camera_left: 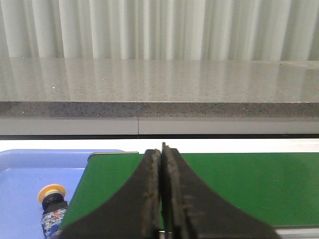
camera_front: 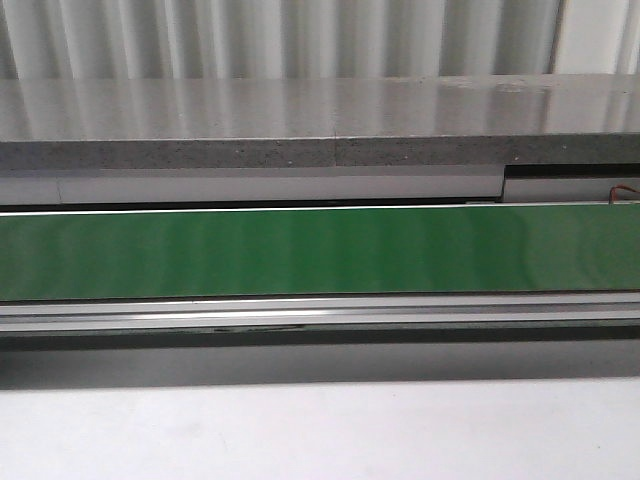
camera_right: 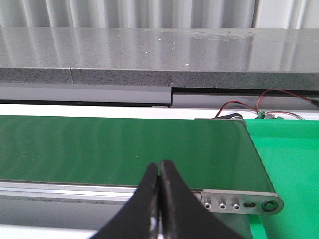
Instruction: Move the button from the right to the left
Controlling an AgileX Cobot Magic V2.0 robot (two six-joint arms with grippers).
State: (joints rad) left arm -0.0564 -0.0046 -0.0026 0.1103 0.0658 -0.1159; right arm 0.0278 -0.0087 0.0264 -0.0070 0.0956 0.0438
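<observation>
Although the front view shows us the green conveyor belt (camera_front: 320, 250) running across the scene, neither arm nor the button appears there, so we rely on the wrist views for those. In the left wrist view we see the button (camera_left: 51, 208) lying in a blue tray (camera_left: 30, 169) just off the end of the belt; its yellow-orange cap shows clearly, but its blue block is cut off at the frame edge and partly hidden by the left gripper (camera_left: 162, 199). That gripper's black fingers are pressed together with nothing between them, held over the belt. In the right wrist view the right gripper (camera_right: 159, 199) likewise has its fingers together and holds nothing, above the near edge of the belt by its grey end bracket (camera_right: 241, 204). Beside that end lies a bright green surface (camera_right: 289, 169), and red wires (camera_right: 249, 105) trail behind it. A grey stone ledge (camera_front: 300, 120) runs behind the belt, under a pale corrugated wall (camera_front: 280, 35).
</observation>
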